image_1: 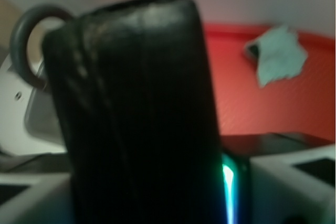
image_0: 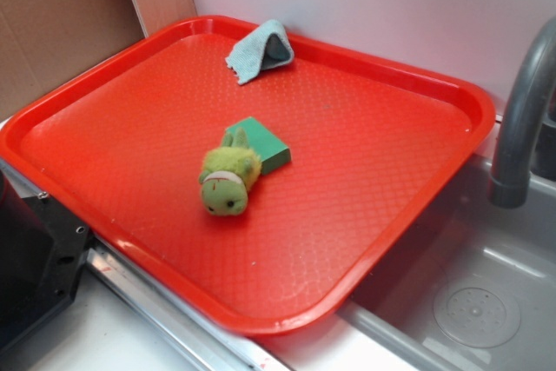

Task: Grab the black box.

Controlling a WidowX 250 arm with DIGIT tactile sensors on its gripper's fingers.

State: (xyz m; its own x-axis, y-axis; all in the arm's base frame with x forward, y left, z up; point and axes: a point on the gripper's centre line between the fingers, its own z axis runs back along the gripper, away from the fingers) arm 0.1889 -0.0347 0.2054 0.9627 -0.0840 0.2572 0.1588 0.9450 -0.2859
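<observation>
Glossy black box (image_1: 139,114) between the jaws, ribbed, round-cornered, blurred close-up.

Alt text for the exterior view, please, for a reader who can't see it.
A red tray beside a grey sink holds a green plush toy lying against a flat green block, with a light blue cloth bunched over something dark at the far edge. No gripper shows.

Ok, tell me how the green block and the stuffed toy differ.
The block is flat, with straight edges and sharp corners; the toy is rounded and fuzzy. The block is a darker green, the toy a yellowish green with a pale band. Both lie near the middle of the red tray, touching each other.
</observation>
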